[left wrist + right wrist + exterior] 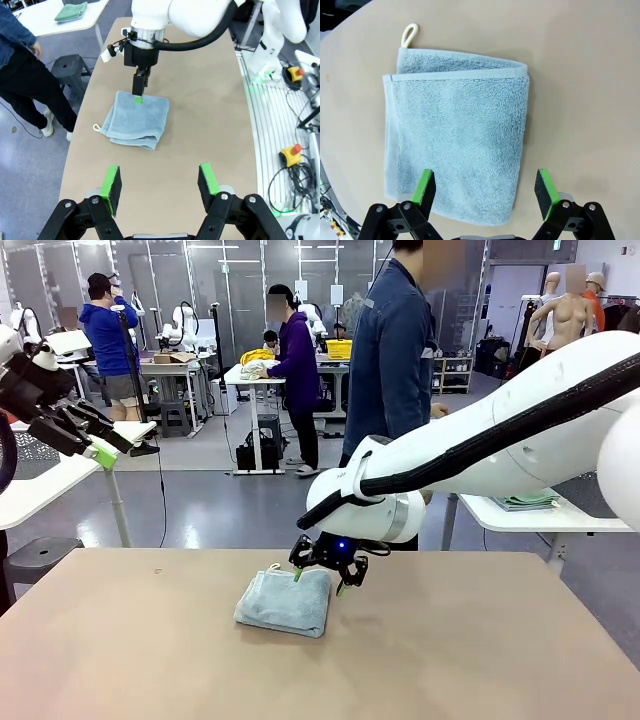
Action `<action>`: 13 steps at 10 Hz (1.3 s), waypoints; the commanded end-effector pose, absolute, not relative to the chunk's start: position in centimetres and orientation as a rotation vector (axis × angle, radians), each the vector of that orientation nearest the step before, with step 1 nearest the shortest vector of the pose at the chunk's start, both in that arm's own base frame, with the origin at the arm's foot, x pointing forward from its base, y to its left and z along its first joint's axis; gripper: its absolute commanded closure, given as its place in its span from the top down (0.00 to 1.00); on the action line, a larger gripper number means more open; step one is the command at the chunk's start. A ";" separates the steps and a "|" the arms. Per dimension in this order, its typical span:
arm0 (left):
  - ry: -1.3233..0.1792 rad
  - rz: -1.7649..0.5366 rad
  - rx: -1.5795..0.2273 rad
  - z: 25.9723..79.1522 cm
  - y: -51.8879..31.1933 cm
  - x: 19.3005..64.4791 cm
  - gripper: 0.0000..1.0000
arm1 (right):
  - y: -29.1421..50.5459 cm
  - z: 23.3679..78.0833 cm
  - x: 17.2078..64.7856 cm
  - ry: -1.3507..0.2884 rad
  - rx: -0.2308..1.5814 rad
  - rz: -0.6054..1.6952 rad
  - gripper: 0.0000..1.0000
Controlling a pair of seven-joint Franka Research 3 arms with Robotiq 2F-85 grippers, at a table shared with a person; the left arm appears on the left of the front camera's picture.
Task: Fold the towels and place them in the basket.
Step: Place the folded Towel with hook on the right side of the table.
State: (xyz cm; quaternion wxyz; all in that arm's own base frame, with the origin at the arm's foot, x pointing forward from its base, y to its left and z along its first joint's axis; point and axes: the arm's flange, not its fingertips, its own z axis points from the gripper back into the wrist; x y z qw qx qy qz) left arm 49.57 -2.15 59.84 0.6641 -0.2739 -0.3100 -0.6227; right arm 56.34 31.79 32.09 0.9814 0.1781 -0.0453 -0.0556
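Towel, blue-grey, folded, flat on table, right pincer spread wide over one edge

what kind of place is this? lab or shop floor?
Probably a robotics lab or data-collection hall, not a home. Yellow emergency-stop boxes and loose cables sit beside the table, and workbenches with people at them stand in the open room behind.

Your right gripper hides part of the towel edge at 7 o'clock. The left wrist view crops the person at 10 o'clock.
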 end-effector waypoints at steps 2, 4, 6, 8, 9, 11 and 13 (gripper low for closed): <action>-0.709 -1.408 -0.618 59.8 -2.2 49.3 0.78 | 32.9 31.2 57.4 -0.114 0.315 -0.142 1.00; -0.709 -1.408 -0.618 59.8 -2.2 49.3 0.78 | 33.1 30.8 57.6 -0.113 0.310 -0.141 1.00; -0.709 -1.408 -0.618 59.8 -2.2 49.3 0.78 | 33.0 30.5 58.0 -0.115 0.306 -0.137 1.00; -0.709 -1.408 -0.618 59.8 -2.2 49.3 0.78 | 33.1 30.1 58.2 -0.112 0.299 -0.151 0.80; -0.709 -1.408 -0.618 59.8 -2.2 49.3 0.78 | 33.1 30.0 58.2 -0.116 0.296 -0.157 0.80; -0.709 -1.408 -0.618 59.8 -2.2 49.3 0.78 | 33.2 30.0 58.3 -0.118 0.286 -0.158 0.80; -0.709 -1.408 -0.618 59.8 -2.2 49.3 0.78 | 33.1 30.0 58.3 -0.110 0.286 -0.158 0.61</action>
